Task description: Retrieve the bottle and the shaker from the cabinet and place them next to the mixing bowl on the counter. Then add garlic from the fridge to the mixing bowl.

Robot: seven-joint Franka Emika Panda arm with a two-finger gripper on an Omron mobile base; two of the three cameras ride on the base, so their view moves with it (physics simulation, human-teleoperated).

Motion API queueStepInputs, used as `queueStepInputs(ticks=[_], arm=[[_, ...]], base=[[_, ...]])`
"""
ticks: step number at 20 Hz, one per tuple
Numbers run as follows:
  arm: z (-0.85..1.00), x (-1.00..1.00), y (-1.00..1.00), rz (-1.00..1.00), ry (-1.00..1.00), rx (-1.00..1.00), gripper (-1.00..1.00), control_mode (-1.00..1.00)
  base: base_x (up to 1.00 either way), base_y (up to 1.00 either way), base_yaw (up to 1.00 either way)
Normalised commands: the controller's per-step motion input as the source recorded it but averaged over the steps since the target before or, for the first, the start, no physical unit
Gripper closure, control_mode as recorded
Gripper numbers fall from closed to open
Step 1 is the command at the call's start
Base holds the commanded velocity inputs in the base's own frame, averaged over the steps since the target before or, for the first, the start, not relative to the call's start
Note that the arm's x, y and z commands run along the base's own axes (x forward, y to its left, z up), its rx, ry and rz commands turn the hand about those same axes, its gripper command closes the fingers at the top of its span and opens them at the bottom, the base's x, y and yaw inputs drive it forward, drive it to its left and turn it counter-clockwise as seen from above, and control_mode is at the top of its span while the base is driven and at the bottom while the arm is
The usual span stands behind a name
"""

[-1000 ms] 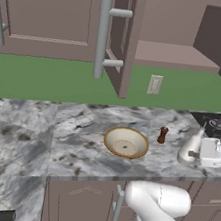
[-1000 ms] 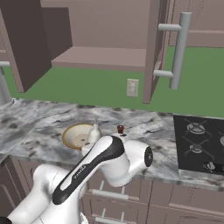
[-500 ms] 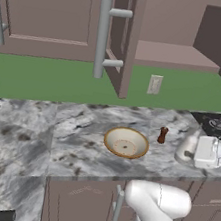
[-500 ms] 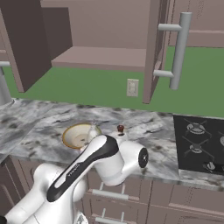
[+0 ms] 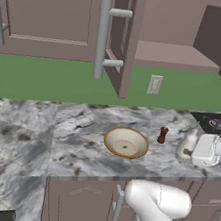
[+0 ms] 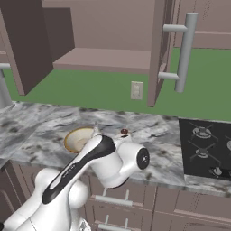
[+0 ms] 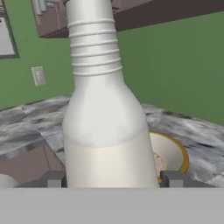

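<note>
My gripper (image 7: 113, 178) is shut on the white bottle (image 7: 105, 118), which stands upright between the two dark fingertips (image 7: 171, 178). In the left base view the bottle (image 5: 187, 144) is low over the marble counter at the right, with the gripper (image 5: 191, 151) reaching in from its right side. The tan mixing bowl (image 5: 126, 142) sits to the bottle's left, and the small brown shaker (image 5: 163, 135) stands between them. In the hand view the bowl (image 7: 173, 155) shows behind the bottle. From the right base view the bowl (image 6: 79, 137) and shaker (image 6: 124, 131) peek past my arm.
The wall cabinet is open, its shelf (image 5: 176, 57) bare, and its door (image 5: 122, 33) with a long bar handle (image 5: 101, 35) juts out over the counter. A wall outlet (image 5: 154, 84) sits behind. A black cooktop (image 6: 205, 146) lies to the right.
The hand with the bottle has drifted slightly left, toward the shaker and bowl. The bowl and shaker have not moved.
</note>
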Motion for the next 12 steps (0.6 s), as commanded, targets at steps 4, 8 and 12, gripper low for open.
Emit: queueStepInputs(ticks=[4,8,12], arm=[[-0.03,0.0,0.04,-0.08,0.0,0.0,1.0,-1.0],[-0.25,0.0,0.14,-0.01,0.0,0.0,1.0,-1.0],[-0.39,0.0,0.13,-0.01,0.0,-0.01,1.0,-1.0]], base=[[0.0,0.0,0.0],[0.0,0.0,0.0],[0.0,0.0,0.0]])
